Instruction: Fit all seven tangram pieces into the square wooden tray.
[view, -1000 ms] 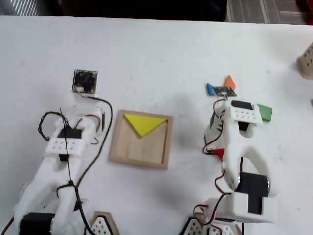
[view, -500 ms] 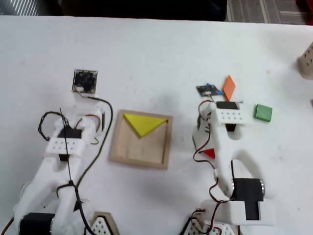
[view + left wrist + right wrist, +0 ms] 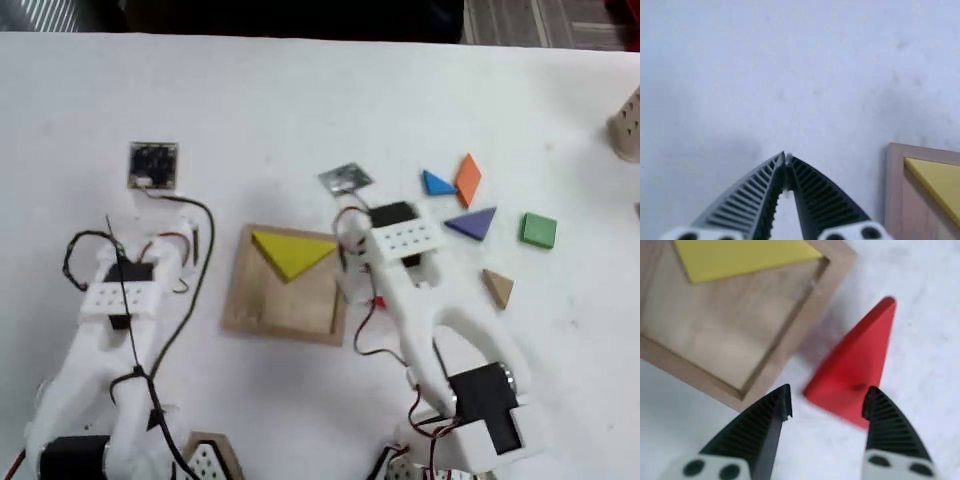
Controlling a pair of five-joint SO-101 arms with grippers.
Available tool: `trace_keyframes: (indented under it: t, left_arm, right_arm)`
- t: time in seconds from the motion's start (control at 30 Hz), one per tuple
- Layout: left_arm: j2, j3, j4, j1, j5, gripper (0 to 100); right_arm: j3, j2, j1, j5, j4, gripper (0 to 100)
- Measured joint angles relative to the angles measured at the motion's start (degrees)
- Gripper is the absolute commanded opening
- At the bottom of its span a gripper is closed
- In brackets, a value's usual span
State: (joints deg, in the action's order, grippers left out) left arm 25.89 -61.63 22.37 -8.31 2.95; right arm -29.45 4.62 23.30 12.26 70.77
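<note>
right gripper (image 3: 827, 402): jaws stood well apart, low over the table, with the fingertips straddling the wide end of the red triangle
red triangle (image 3: 852, 367): on the table, between and just ahead of the right gripper's fingers; one fingertip (image 3: 872, 400) overlapped its edge and the other stood clear of it; the narrow corner pointed away from the gripper; it was outside the tray, just beside the outer rim
tray (image 3: 800, 325): just ahead of the right gripper, next to the red triangle, with one corner nearest the fingers; it sat between the two grippers
yellow triangle (image 3: 740, 257): inside the tray, in the part farther from the right gripper, with its long edge along the far rim and its point toward the tray's middle
left gripper (image 3: 785, 161): jaws closed with the tips meeting, above bare table; a corner of the tray lay near it, on the side toward the right gripper
purple triangle (image 3: 472, 222): loose on the table, near the right gripper on the side away from the tray
tan triangle (image 3: 497, 287): loose, on that same side, a little farther out
blue triangle (image 3: 436, 183): beyond the purple triangle, just beside the orange parallelogram (image 3: 467, 178)
green square (image 3: 538, 230): farthest of the loose pieces from the right gripper, well apart from the tray
table (image 3: 300, 110): white, carrying the tray and every loose piece
</note>
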Motion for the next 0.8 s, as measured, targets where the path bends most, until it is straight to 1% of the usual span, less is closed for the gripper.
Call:
trace_keyframes:
  t: [0.27,0.33,0.43,0.63,0.7,0.8]
  left_arm:
    - [0.0,0.35,0.0,-4.66,-0.18,2]
    - [0.0,0.35,0.0,-5.8,-1.85,2]
    - [0.0,1.05,0.0,-6.68,-3.6,2]
    - [0.0,1.32,0.0,-6.68,-3.6,2]
    - [0.0,1.32,0.0,-6.51,-3.6,3]
    - [0.0,1.32,0.0,-5.98,-3.6,7]
  right_arm:
    - [3.87,0.0,9.14,0.0,-1.41,19.5]
    - [3.87,0.0,9.93,0.0,-2.37,19.7]
    - [3.87,0.0,8.88,0.0,-2.46,19.7]
    - [3.87,0.0,3.43,0.0,-2.46,20.6]
    - [3.87,0.0,2.02,0.0,-2.46,25.0]
    - [3.87,0.0,0.88,0.0,-3.25,35.1]
